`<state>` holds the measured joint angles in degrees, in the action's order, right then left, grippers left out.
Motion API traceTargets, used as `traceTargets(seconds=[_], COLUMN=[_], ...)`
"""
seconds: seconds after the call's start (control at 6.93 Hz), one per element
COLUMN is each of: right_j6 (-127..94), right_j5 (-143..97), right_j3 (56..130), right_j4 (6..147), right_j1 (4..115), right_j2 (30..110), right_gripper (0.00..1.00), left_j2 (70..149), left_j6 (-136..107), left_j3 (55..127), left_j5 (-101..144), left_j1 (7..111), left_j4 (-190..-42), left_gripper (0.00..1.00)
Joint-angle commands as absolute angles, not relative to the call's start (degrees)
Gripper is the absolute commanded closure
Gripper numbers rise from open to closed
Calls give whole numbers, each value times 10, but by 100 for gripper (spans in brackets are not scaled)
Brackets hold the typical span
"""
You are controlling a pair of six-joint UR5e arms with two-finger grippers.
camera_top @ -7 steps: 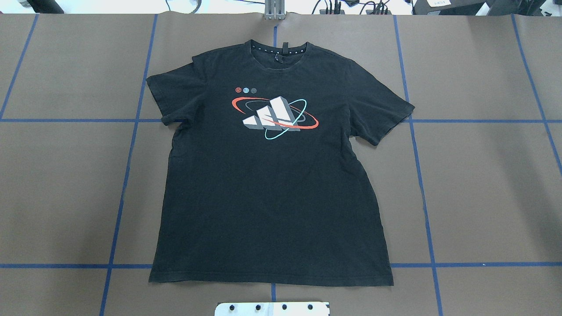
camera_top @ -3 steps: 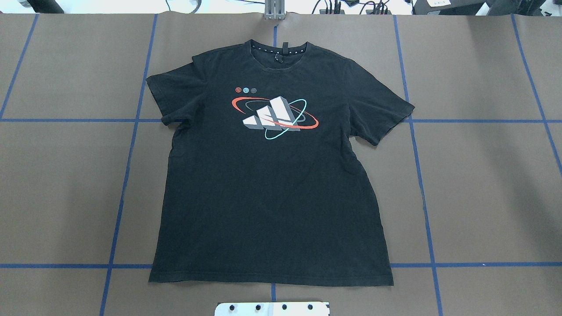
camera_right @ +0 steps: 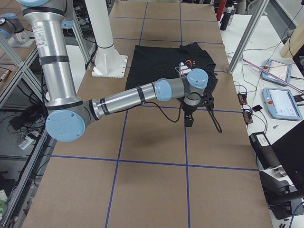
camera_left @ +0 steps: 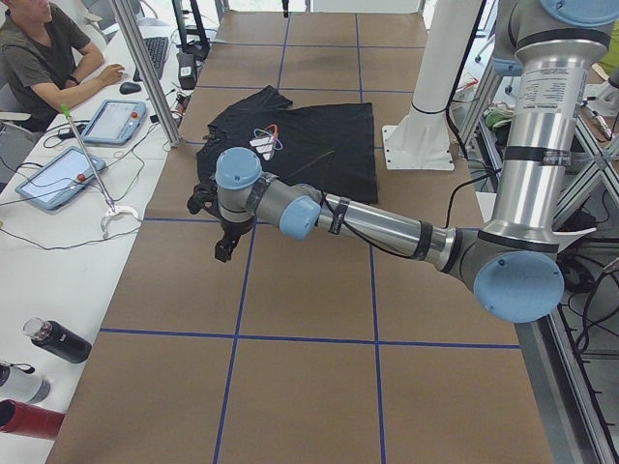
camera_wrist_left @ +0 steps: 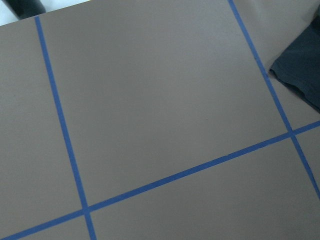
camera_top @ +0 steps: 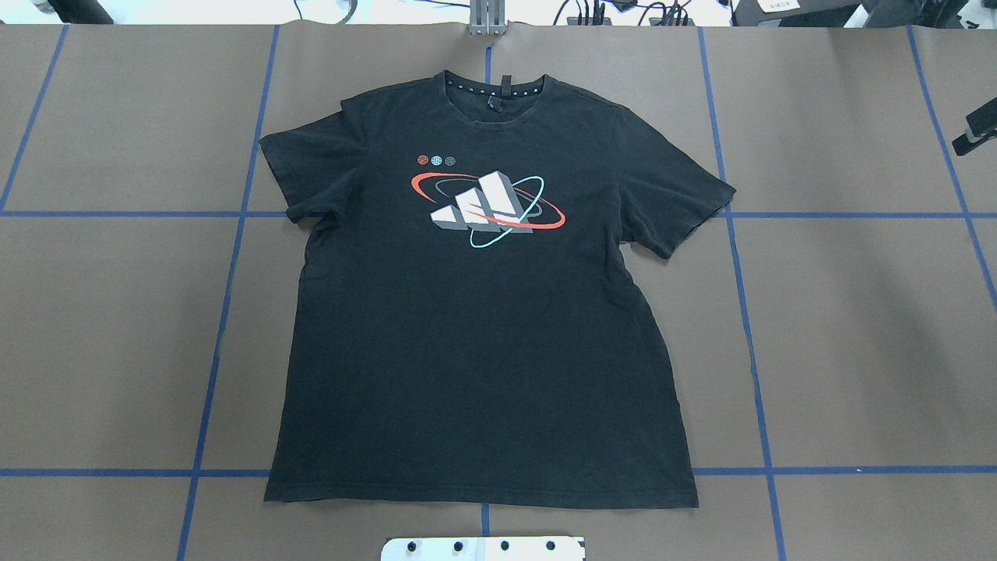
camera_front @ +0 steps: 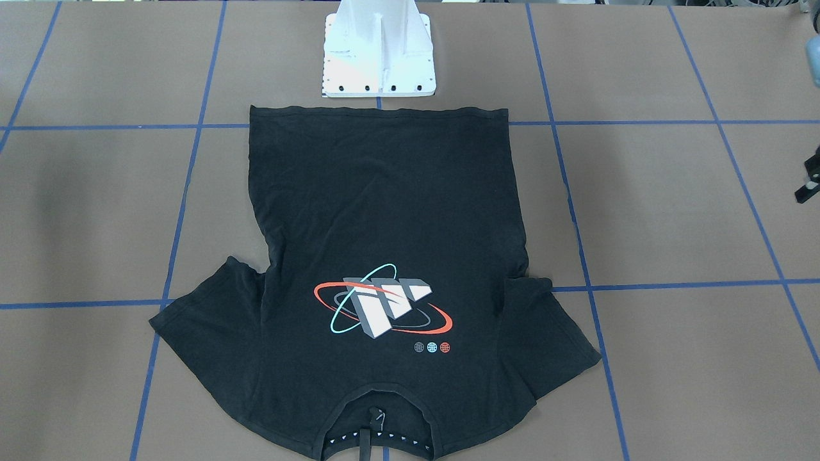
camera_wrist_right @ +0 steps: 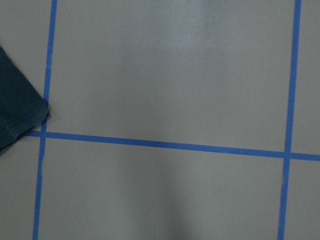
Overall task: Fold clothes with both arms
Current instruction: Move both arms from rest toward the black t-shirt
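Shirt (camera_front: 384, 211) lies flat on brown surface (camera_front: 672, 211) in front view, print up, hem just beside white base (camera_front: 378, 57), collar at bottom edge, both sleeves spread. Left hand (camera_front: 806, 191) is only a black bit at right edge, well apart from shirt; can't tell if wide or narrow.

Overhead: shirt (camera_top: 483, 351) in centre, collar far, hem near. Right hand (camera_top: 974, 134) pokes in at right edge, apart from sleeve; finger gap not readable.

Left side view: left arm (camera_left: 377, 224) stretched high over surface, hand (camera_left: 222, 253) pointing down near a sleeve, apart from it. Person (camera_left: 39, 58) sits at desk w/ tablets.

Right side view: right arm (camera_right: 128, 100) stretched likewise, hand (camera_right: 188, 122) pointing down near other sleeve.

Left wrist cam: surface w/ blue tape (camera_wrist_left: 175, 176), bit of shirt (camera_wrist_left: 302, 70) at upper right.

Right wrist cam: bit of shirt (camera_wrist_right: 17, 110) at left edge, by a tape crossing.
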<state>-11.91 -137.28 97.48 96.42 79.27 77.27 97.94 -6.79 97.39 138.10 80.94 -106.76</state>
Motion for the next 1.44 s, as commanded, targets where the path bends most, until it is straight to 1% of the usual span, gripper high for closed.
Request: traceTargets(seconds=[0.0, 0.14, 0.29, 0.43, 0.72, 0.87, 1.01, 1.3], right_j6=[-124, -174, -250, -302, -392, -413, -431, -435], right_j5=[-1368, -1333, -1291, -1283, -1249, -1232, -1230, -1211], right_j3=[902, 880, 873, 848, 806, 779, 753, 750], right_j4=[868, 798, 729, 666, 552, 495, 458, 449], right_j1=[775, 753, 719, 695, 641, 624, 607, 571], right_j2=[720, 720, 720, 704, 692, 687, 674, 672], right_gripper=[0, 0, 0, 0, 1, 2, 2, 2], left_j2=[1046, 1067, 1075, 1077, 1097, 1113, 1123, 1131], left_j6=[-180, -218, -221, -251, -442, -499, -515, -524], left_j3=[922, 900, 883, 869, 792, 774, 773, 770], left_j5=[1381, 1377, 1369, 1352, 1308, 1268, 1246, 1245], left_j1=[786, 748, 719, 717, 690, 651, 630, 626], left_j4=[-1139, -1175, -1206, -1251, -1434, -1472, -1472, -1472], left_gripper=[1, 1, 1, 1, 1, 1, 1, 1])
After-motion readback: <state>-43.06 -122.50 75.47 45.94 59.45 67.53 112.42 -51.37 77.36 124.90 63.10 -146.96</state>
